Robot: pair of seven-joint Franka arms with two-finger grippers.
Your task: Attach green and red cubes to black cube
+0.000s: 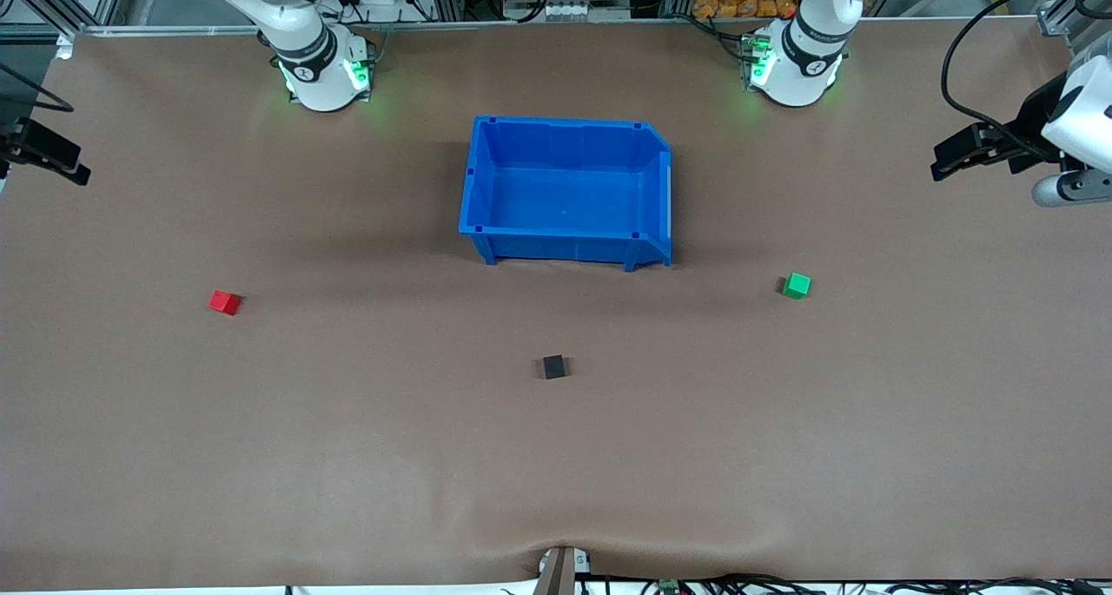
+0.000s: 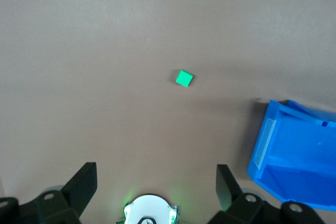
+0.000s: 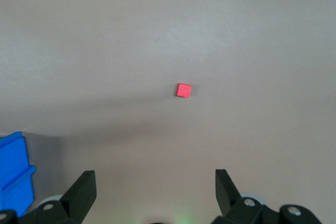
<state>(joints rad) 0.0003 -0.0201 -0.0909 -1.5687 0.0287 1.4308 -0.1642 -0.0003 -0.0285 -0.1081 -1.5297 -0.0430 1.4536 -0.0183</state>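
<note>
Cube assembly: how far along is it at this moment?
Nothing is done yet. The small red cube, small green cube and small matte black cube lie apart on the brown table. Neither the open left gripper nor the open right gripper holds anything. Both attachments remain.

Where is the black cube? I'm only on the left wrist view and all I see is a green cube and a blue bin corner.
Observer: The black cube sits alone mid-table, nearer the front camera than the blue bin.
Operator: And the red one?
Observer: The red cube lies toward the right arm's end, apart from everything.
Operator: Is the right gripper ready?
Observer: The right gripper hangs high over the red cube, jaws open and empty.
</note>
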